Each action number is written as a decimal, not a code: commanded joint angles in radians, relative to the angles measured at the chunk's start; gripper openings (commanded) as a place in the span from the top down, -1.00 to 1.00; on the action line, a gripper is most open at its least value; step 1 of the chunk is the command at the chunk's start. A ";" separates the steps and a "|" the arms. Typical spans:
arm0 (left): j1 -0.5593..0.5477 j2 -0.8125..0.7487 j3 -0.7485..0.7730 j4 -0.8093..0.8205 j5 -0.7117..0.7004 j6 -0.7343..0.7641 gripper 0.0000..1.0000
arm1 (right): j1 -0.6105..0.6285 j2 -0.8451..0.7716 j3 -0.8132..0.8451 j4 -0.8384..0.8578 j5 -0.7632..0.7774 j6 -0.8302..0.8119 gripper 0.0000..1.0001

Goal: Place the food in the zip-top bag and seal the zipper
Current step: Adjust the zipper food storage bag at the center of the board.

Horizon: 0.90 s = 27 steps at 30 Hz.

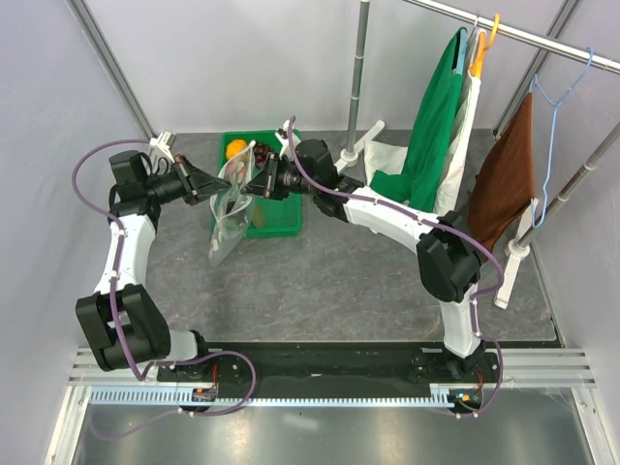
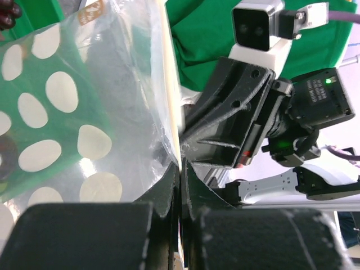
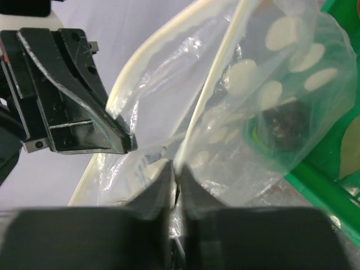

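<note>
The clear dotted zip-top bag hangs above the table between both grippers, its mouth up and pulled open. My left gripper is shut on one side of the white zipper strip. My right gripper is shut on the opposite side of the strip. In the left wrist view my left gripper faces the right one. The orange and a dark fruit lie on the green tray behind the bag. A dark round fruit shows through the bag; I cannot tell if it is inside.
A clothes rack stands at the back right with a green and white garment and a brown cloth. Its poles rest on white feet. Grey walls close in on the left and back.
</note>
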 commanded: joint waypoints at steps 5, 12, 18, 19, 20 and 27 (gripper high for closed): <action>-0.089 -0.066 0.126 -0.271 -0.130 0.276 0.96 | -0.064 -0.190 -0.075 -0.118 0.003 -0.049 1.00; -0.367 -0.061 0.207 -0.340 -0.333 0.392 0.96 | -0.099 -0.548 -0.281 -0.391 0.091 -0.251 1.00; -0.514 0.087 0.219 -0.216 -0.375 0.270 0.95 | -0.150 -0.732 -0.328 -0.666 0.304 -0.421 1.00; -0.531 0.154 0.227 -0.202 -0.377 0.267 0.95 | -0.156 -0.744 -0.351 -0.682 0.327 -0.435 1.00; -0.545 0.184 0.238 -0.186 -0.375 0.255 0.94 | -0.164 -0.758 -0.361 -0.697 0.351 -0.442 1.00; -0.648 0.379 0.279 -0.116 -0.504 0.264 0.82 | -0.205 -0.700 -0.411 -0.702 0.490 -0.500 1.00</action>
